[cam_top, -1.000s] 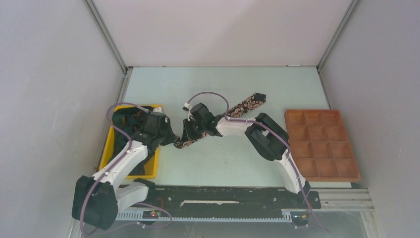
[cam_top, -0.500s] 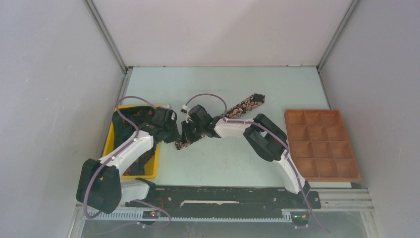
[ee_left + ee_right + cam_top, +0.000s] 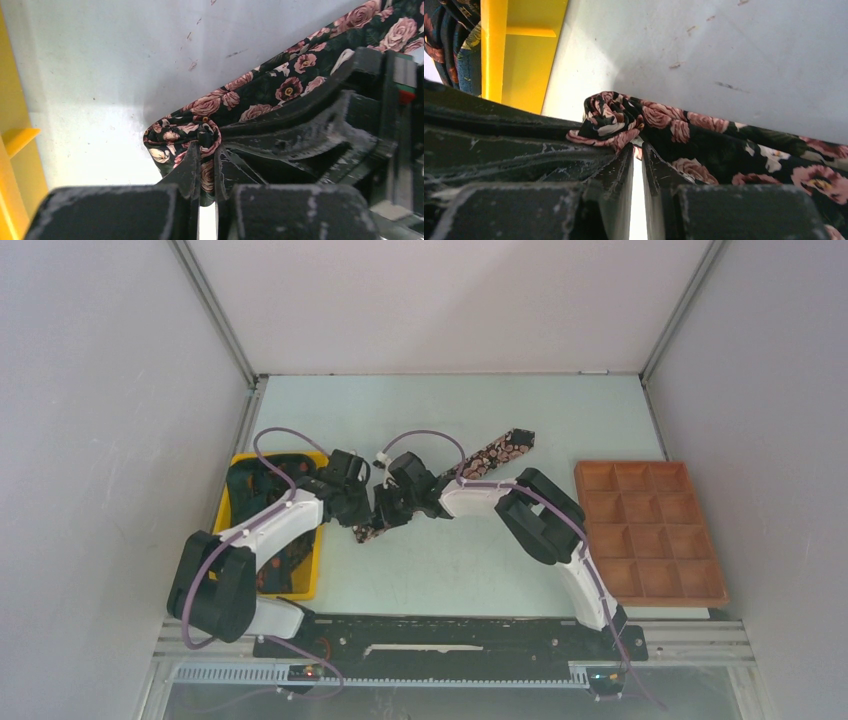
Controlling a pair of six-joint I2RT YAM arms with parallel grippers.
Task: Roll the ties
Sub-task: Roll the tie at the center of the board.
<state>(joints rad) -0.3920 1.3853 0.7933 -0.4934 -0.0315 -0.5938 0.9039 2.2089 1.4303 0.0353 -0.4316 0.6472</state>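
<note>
Your L gripper point(image 3: 206, 167) has its jaws all but closed, w/ a fold of the long black rose-print fabric tie point(image 3: 280, 90) pinched between them at its bunched near end. Your R gripper point(image 3: 637, 152) faces it from the other side. Its jaws are just as narrow, and the tips nip the same crumpled bunch. The two grippers sit right beside each other. From there the tie point(image 3: 500, 450) runs flat on the pale green tabletop point(image 3: 450, 410), diagonally to the far right. The yellow plastic bin point(image 3: 310, 587) sits just left of the bunch, w/ more dark patterned ties point(image 3: 449, 40) inside. The brown compartmented tray point(image 3: 650, 530) lies well apart on the right.
</note>
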